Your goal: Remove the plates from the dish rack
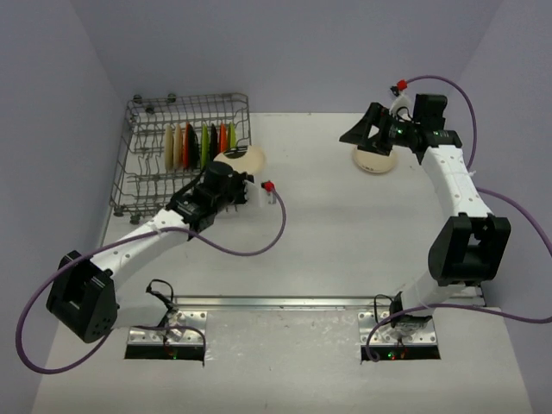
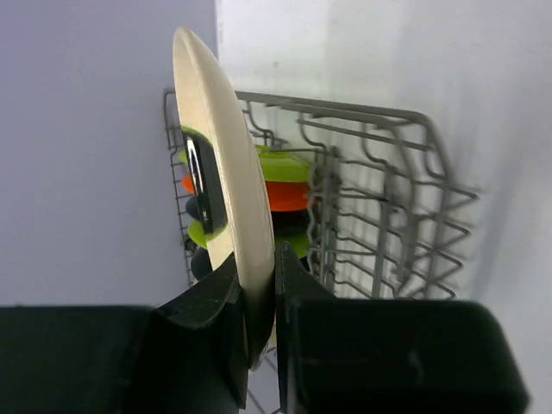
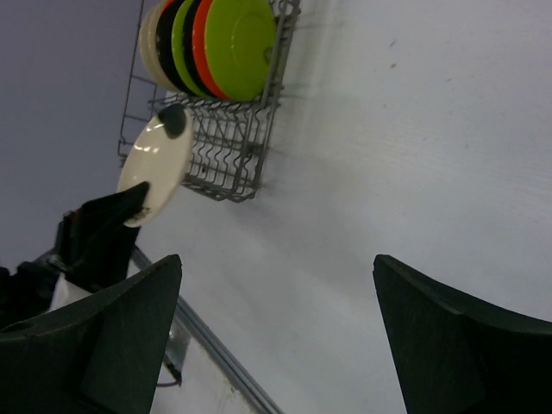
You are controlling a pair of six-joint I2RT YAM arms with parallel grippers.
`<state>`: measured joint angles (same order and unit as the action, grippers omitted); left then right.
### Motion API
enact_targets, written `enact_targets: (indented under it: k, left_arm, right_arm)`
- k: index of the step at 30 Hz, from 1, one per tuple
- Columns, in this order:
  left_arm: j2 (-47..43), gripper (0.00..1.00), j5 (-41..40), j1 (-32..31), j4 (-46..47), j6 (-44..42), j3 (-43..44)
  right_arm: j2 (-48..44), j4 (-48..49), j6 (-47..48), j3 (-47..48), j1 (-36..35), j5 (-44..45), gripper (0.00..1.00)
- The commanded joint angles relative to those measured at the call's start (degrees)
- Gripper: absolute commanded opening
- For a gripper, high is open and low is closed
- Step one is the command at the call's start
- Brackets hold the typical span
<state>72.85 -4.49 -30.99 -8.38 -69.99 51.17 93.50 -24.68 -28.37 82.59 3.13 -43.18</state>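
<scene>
At the far left of the counter (image 1: 328, 233), the dish rack (image 1: 142, 185) carries a row of plates (image 1: 204, 143) standing on edge between its tines. They are cream, orange, lime green and black, packed face to face. They look like thin moulded plastic, so I judge them light, stiff and hard to break. They are also glossy, so they may slip or swivel in a pinch. With the faces so close together, the exposed upper rim looks like the only sensible place to take hold. One finger should go on each face, and the lift should run straight up along the tines so the rim does not catch the wire.

At the right edge of the rack, the left fingers (image 2: 297, 297) are drawn in narrow on a cream plate (image 2: 226, 190), one on each face at its lower rim. The plate is tipped well off upright, edge-on to the wrist camera. It is above the rack's right edge and apart from the row. The fingers take only a small bite of the rim, so a quick swing might let the plate pivot.

Further right, well apart from the rack, the right fingers (image 3: 112, 323) are spread wide with nothing between them. In the top view they hang at a resting cream plate (image 1: 374, 161) on the counter, which may be more than one plate stacked. I cannot tell whether they touch it. Lying low like that, it would need a finger worked under the rim.
</scene>
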Motion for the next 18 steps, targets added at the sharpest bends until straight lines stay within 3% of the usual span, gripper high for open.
enact_targets:
  k: [1, 6, 18]
  left_arm:
    - [-7.42, 0.0, -12.37, -9.71, 20.31, -24.07, -12.19]
    - [-11.71, 0.0, -10.77, -14.47, 31.16, -34.96, -22.8]
    - [-13.34, 0.0, -9.95, -18.23, 30.8, -31.71, -22.34]
  right_arm:
    - [-1.92, -2.99, 2.75, 0.46, -7.76, -4.79, 0.9]
    - [-0.62, -5.85, 5.86, -1.28, -14.52, -2.62, 0.88]
    - [4.9, -5.38, 7.63, -1.39, -24.47, 0.9, 0.67]
